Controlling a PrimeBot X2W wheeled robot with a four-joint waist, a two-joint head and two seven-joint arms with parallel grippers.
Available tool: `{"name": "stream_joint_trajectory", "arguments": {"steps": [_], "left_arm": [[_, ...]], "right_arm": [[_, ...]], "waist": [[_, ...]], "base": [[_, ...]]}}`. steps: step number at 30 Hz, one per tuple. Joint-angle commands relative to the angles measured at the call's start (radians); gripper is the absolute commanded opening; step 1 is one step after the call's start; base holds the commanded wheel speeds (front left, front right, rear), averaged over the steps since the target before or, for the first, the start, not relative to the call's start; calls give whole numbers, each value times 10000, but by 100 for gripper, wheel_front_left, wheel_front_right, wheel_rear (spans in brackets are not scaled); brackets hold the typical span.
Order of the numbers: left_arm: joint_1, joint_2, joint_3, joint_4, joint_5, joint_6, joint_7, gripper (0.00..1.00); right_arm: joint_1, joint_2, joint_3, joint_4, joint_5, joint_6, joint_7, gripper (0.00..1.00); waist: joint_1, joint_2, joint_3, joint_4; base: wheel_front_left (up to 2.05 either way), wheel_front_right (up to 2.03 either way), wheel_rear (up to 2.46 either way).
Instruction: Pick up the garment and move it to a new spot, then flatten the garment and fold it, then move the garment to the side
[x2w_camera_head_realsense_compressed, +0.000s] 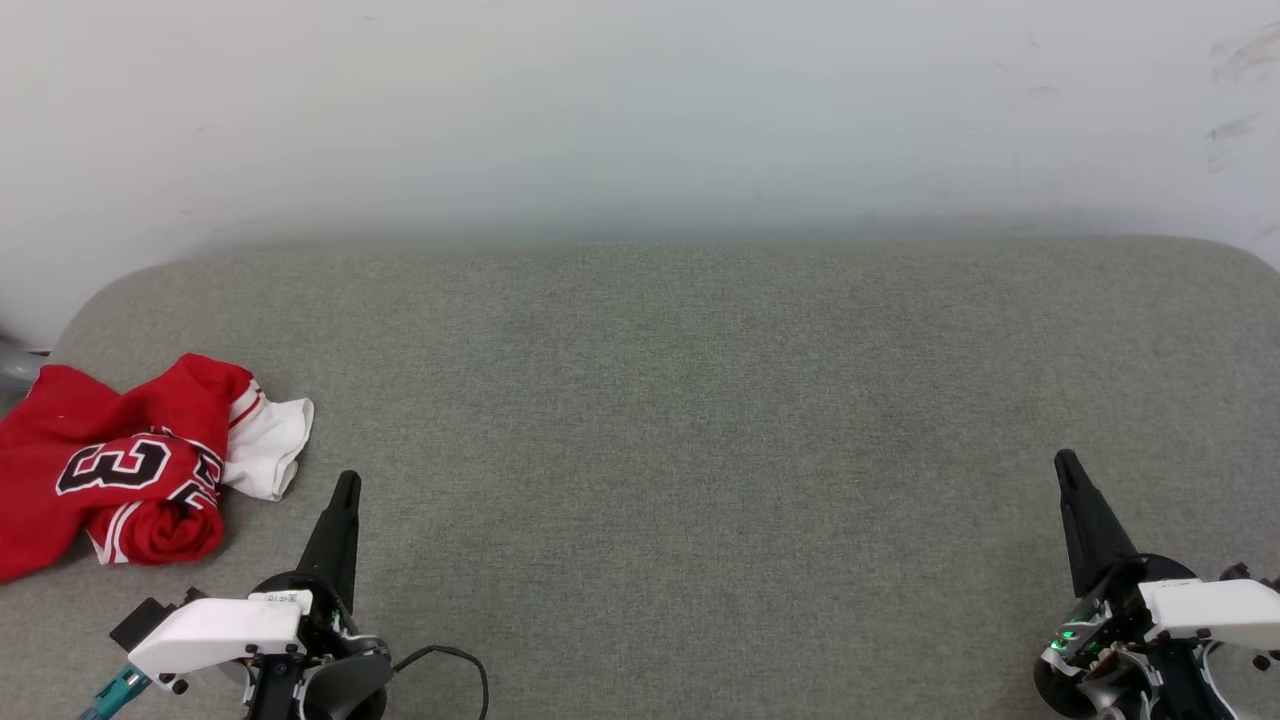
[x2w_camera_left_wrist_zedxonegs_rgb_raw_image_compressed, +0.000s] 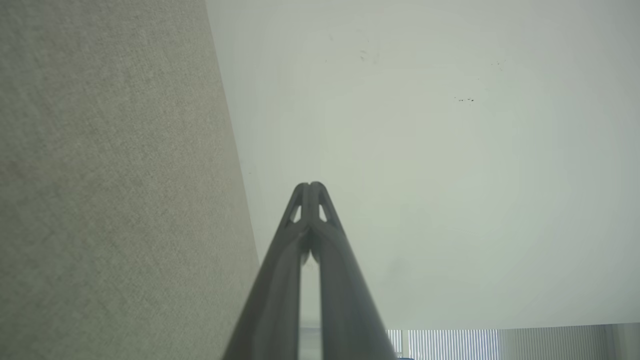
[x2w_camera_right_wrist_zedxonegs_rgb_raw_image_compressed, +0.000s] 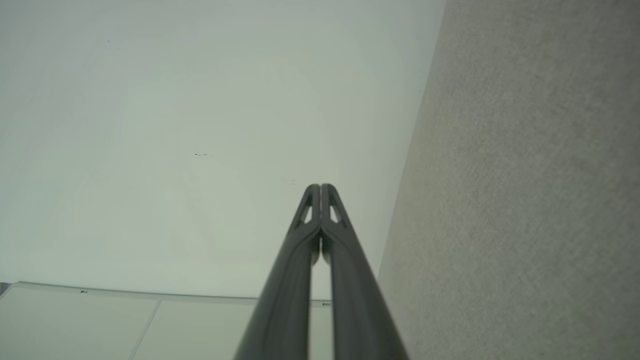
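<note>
The left hand (x2w_camera_head_realsense_compressed: 346, 486) is seen at the near left of the grey fabric surface (x2w_camera_head_realsense_compressed: 700, 400), its two dark fingers pressed together at the tips and nothing held between them. This is confirmed in the left wrist view, where the left hand (x2w_camera_left_wrist_zedxonegs_rgb_raw_image_compressed: 311, 186) is pointed along the fabric toward the pale wall (x2w_camera_left_wrist_zedxonegs_rgb_raw_image_compressed: 425, 150). The garment (x2w_camera_head_realsense_compressed: 110, 470) is found to the left of that hand and slightly farther away, crumpled in a heap at the left end of the surface, with part of it cut off by the frame edge. The heap is stretched roughly left to right, and its white sleeve (x2w_camera_head_realsense_compressed: 268, 445) is turned toward the left hand, near the fingertips but not touched by them. The broad middle of the surface is left bare as a likely new spot. At the near right, the right hand (x2w_camera_head_realsense_compressed: 1066, 462) is likewise closed and empty, as shown in the right wrist view (x2w_camera_right_wrist_zedxonegs_rgb_raw_image_compressed: 320, 186), and is kept well apart from the garment. The pick-up is therefore judged to fall to the left hand, with a reach leftward and slightly away being called for.
</note>
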Motion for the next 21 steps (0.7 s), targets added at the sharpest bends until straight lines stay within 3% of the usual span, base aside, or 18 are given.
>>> {"name": "stream_joint_trajectory", "arguments": {"steps": [1,21], "left_arm": [[-60,-15,15,-7,6,-42,12,0],[-60,-15,17,-7,6,-43,12,0]], "right_arm": [[-132,19,4,7,-43,-3,-9,0],[-132,19,5,7,-43,-3,-9,0]], "waist": [[0,0,0,0],[0,0,0,0]], "base": [[0,0,0],[0,0,0]]}}
